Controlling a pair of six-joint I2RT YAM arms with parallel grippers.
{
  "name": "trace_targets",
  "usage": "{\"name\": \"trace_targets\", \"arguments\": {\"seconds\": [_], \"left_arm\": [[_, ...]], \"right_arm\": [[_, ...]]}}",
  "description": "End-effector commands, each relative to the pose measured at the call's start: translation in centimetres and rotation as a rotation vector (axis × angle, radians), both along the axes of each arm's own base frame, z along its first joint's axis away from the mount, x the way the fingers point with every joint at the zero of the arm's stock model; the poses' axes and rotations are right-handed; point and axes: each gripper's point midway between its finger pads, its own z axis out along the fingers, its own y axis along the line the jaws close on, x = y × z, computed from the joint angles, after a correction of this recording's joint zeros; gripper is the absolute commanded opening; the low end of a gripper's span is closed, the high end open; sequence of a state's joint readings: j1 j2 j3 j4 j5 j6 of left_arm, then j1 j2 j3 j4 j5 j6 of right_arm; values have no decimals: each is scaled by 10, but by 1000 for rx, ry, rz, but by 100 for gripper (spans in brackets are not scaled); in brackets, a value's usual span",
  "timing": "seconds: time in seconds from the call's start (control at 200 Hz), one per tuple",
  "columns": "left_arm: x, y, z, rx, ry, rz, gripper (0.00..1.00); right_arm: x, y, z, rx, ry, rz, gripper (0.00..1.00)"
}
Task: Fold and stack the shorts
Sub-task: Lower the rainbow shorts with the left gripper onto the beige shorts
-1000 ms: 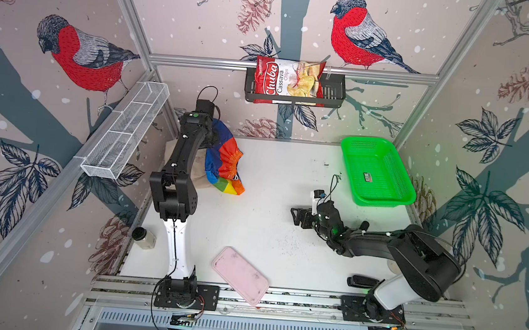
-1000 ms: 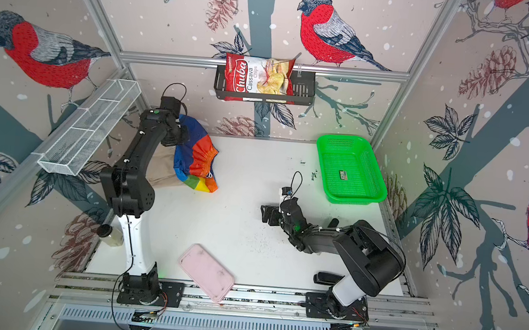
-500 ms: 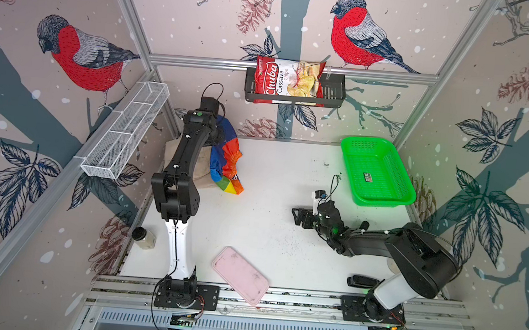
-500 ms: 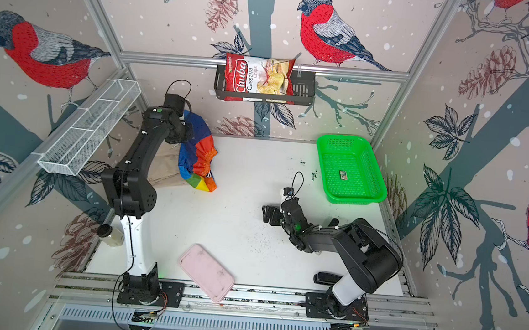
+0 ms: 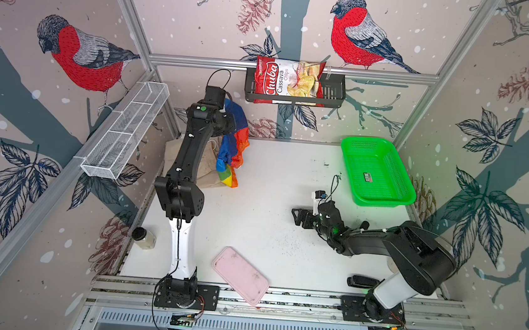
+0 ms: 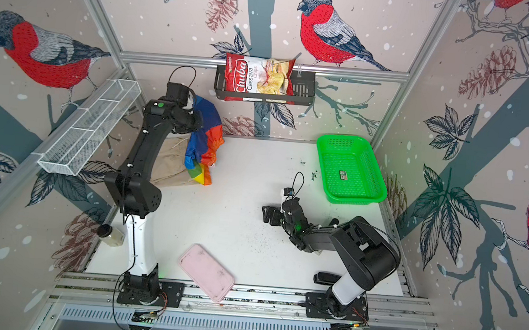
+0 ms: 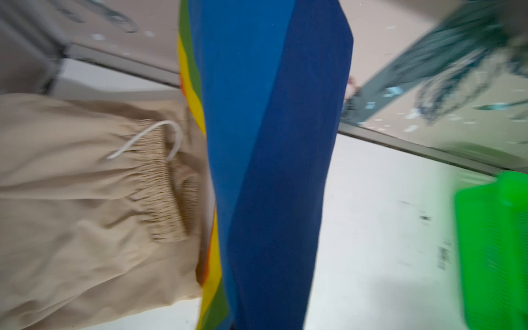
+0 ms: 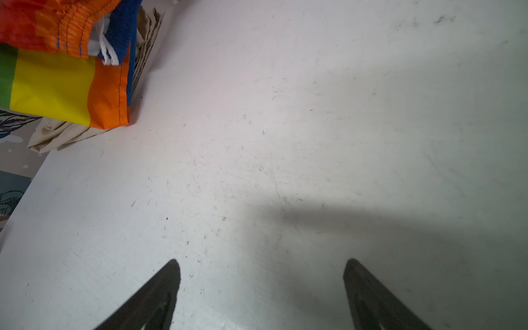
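Left arm has gone up over the last second. The shiny blue-green-yellow-orange-red striped shorts (image 5: 234, 137) were bunched low over the back-left of the table, and now hang as a long drape from the left gripper (image 5: 230, 123) near the back wall. Its fingers are hidden by cloth in both top views and out of frame in the left wrist view, but the cloth hangs from that claw, so it is clamped tight on the striped shorts. The lower hem is not clear yet: the green/yellow/orange end still rests on the plain beige shorts (image 5: 207, 162)

Beige shorts haven't moved: rumpled and unfolded at back-left on the white tabletop (image 5: 271, 179), with waistband and white drawstring showing in the left wrist view

Right gripper (image 8: 263, 261) is unchanged: jaws wide apart, empty, low over bare table, well apart from both pairs

My read: this is separating the pairs, not folding. Nothing is folded or stacked, so it's early. The striped pair likely needs carrying to the open middle and laying flat. The trailing hem could drag the beige pair along
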State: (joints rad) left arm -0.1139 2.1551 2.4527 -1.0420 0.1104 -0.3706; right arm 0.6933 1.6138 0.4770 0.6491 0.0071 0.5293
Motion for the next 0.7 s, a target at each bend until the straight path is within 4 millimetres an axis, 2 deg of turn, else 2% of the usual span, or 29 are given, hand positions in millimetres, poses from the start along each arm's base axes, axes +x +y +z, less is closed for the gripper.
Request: {"name": "trace_targets", "arguments": {"seconds": [0.0,0.055,0.11,0.185,0.25,0.35,0.485,0.595,0.695], "left_arm": [[0,-23,19,-143,-27,-44,0],[0,-28,29,-171,-52,-58,0],[2,-23,38,-163,-81,-51,0],[4,-4,45,-130,-110,-17,0],[7,24,41,-101,-110,33,0],[9,77,16,-17,-74,132,0],[1,150,-42,93,20,313,0],[-9,192,-86,110,100,395,0],[-16,219,-116,125,154,448,0]], "right_arm": [[2,2,3,26,-2,-5,90],[2,3,2,28,1,-3,90],[2,3,2,28,3,-3,90],[2,3,1,29,5,-2,90],[2,3,0,24,9,-3,90],[2,3,-2,22,14,-3,90],[2,4,-6,19,23,-1,90],[2,3,-8,11,28,0,90],[3,3,-10,5,32,-1,90]]}}
